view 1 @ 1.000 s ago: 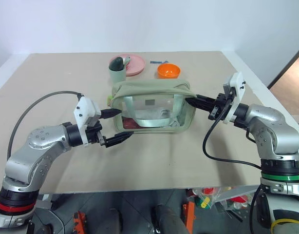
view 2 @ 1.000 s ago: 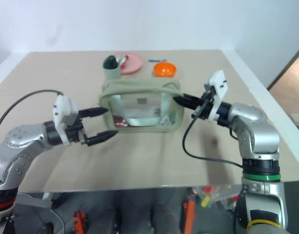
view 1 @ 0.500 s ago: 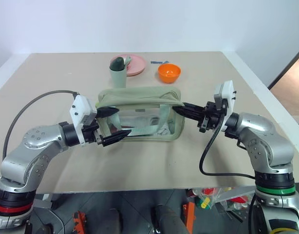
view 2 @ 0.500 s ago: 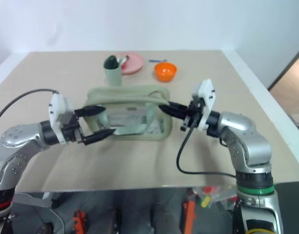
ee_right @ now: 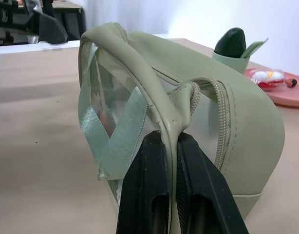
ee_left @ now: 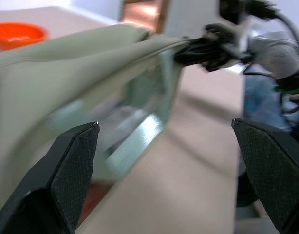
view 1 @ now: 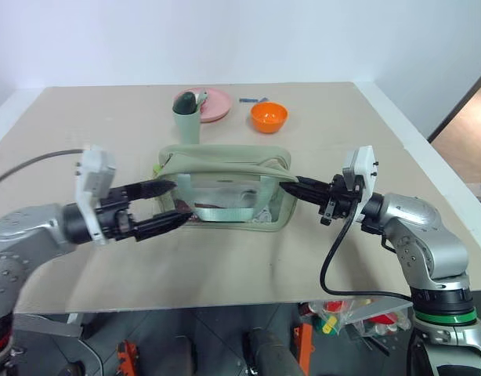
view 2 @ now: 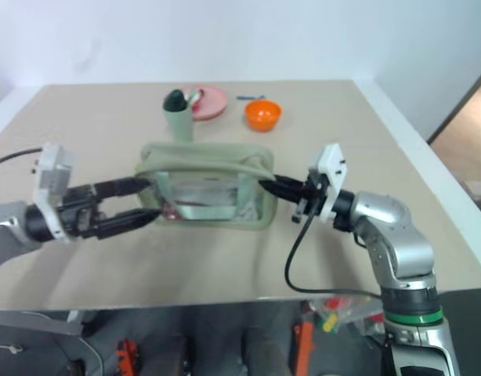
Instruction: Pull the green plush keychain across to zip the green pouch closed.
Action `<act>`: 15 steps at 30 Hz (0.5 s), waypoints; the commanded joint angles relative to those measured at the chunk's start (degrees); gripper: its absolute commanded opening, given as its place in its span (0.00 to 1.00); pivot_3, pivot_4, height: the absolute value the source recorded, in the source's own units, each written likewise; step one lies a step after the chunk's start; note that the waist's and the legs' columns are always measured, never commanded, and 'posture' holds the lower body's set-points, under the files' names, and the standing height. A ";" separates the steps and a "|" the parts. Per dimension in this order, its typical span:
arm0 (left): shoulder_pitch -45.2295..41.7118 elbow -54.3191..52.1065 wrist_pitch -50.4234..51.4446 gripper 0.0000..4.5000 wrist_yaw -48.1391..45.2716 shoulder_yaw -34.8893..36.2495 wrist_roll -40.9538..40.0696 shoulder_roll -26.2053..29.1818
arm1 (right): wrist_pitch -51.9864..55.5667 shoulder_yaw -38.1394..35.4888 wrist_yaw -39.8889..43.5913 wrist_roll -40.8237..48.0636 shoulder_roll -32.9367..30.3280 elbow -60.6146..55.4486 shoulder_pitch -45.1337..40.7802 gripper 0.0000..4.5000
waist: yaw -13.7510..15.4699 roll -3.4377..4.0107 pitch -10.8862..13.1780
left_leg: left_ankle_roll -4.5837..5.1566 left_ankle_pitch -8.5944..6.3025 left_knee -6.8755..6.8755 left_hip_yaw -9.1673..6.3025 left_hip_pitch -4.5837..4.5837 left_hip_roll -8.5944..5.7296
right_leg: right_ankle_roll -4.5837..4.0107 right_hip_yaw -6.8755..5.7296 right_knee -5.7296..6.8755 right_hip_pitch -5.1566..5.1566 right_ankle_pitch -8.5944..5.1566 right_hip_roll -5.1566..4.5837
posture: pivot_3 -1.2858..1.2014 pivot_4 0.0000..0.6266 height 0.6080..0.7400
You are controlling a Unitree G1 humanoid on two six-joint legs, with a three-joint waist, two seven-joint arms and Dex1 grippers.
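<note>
the green pouch (view 1: pixel 225 186) sat upright near the middle of the table (view 1: pixel 319 243), its clear window facing the robot, pale webbing straps and reddish contents visible through the plastic; the right gripper (view 1: pixel 297 185) was at the pouch's right end, pointing level toward it, its two black fingers (ee_right: pixel 144 195) pressed together on the edge seam at that end, as seen close up in the right wrist view; the zipper track (ee_right: pixel 222 122) ran along the top of the pouch just beside that pinch; the left gripper (view 1: pixel 171 205) was at the pouch's left end, its fingers spread wide, one level with the upper left corner and the other lower, in front of the window's left edge; whether either finger touched the fabric could not be told; it held nothing; the green plush keychain (view 1: pixel 157 169) showed as a small lime-green spot at the pouch's upper left corner, just beyond the left gripper's upper finger, not grasped; behind the pouch stood a sage-green cup (view 1: pixel 186 118) with a dark item in it, touching or just in front of a pink plate (view 1: pixel 217 102); an orange bowl (view 1: pixel 269 116) lay behind the pouch to the right of the cup, well apart from the pouch
</note>
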 commanded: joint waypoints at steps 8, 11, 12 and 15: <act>-1.18 14.44 -11.08 1.00 16.87 2.78 15.82 -10.96 | -1.98 0.83 0.54 0.24 -0.59 -1.71 -0.49 0.02 | 0.03 -0.04 -0.04 | -0.02 0.01 0.02 0.07 0.07 -0.03 | 0.00 0.05 -0.03 0.09 0.04 -0.06 | 0.52 0.24 1.00; -2.93 17.05 -9.57 1.00 20.25 2.43 15.33 -15.50 | -1.81 1.05 0.28 0.20 -0.70 -2.16 -0.47 0.02 | 0.06 -0.07 -0.04 | -0.02 0.01 0.02 0.06 0.04 -0.04 | 0.05 0.05 -0.04 0.09 0.06 -0.07 | 0.52 0.24 1.00; -3.23 17.36 -9.50 1.00 20.68 2.61 14.78 -16.77 | -1.74 1.12 0.22 0.14 -0.80 -2.33 -0.44 0.02 | 0.05 -0.08 -0.04 | -0.02 0.01 0.02 0.06 0.04 -0.04 | 0.06 0.05 -0.04 0.09 0.07 -0.07 | 0.52 0.24 1.00; -4.76 19.94 -8.38 1.00 21.48 2.46 13.36 -19.57 | -1.47 1.22 -0.07 0.14 -0.96 -2.77 -0.43 0.02 | 0.04 -0.09 -0.05 | -0.02 0.01 0.01 0.04 0.05 -0.04 | 0.06 0.04 -0.02 0.08 0.07 -0.06 | 0.52 0.24 1.00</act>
